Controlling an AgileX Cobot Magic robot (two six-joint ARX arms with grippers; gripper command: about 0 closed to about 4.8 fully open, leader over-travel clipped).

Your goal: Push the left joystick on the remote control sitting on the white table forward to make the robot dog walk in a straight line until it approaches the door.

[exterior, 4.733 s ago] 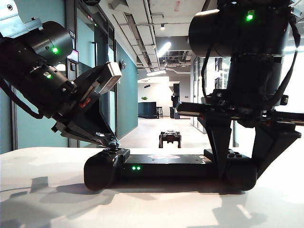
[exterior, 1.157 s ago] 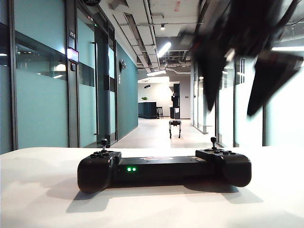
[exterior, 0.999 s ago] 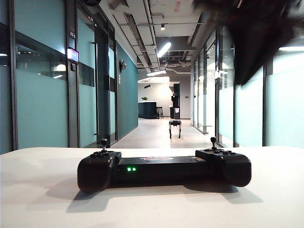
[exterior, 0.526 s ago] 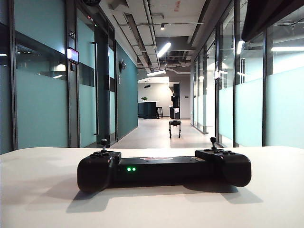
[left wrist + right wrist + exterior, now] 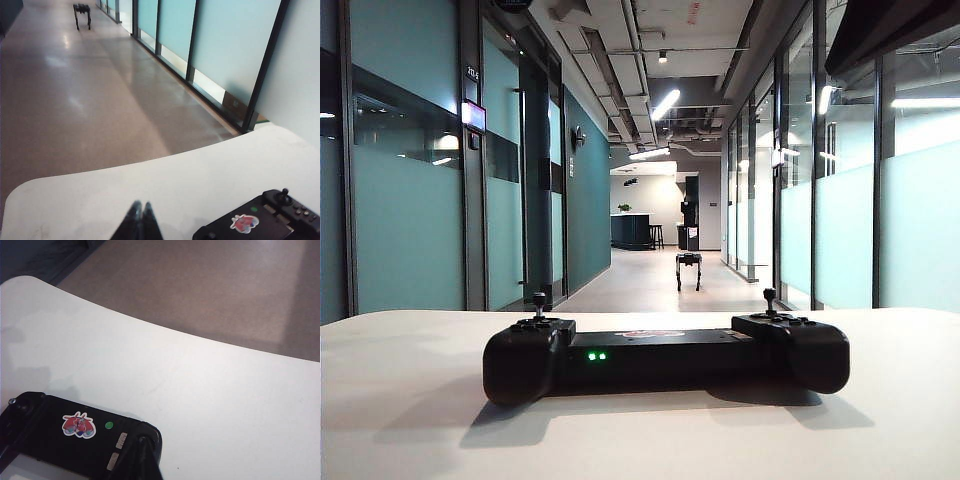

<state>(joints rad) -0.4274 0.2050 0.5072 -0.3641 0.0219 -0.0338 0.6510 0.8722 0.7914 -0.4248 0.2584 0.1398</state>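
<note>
Resting on the white table [image 5: 410, 420], the remote control [image 5: 665, 358] lies untouched — left joystick [image 5: 538, 299] upright, nothing on it. Both grippers hang above the remote, clear of it: left gripper [image 5: 139, 215] with tips pressed together, empty; right gripper [image 5: 143, 450] likewise closed and empty. Beyond the remote, far down the corridor, stands the robot dog [image 5: 688, 269]. Judgement — the walk looks complete; nothing evident remains.
</note>
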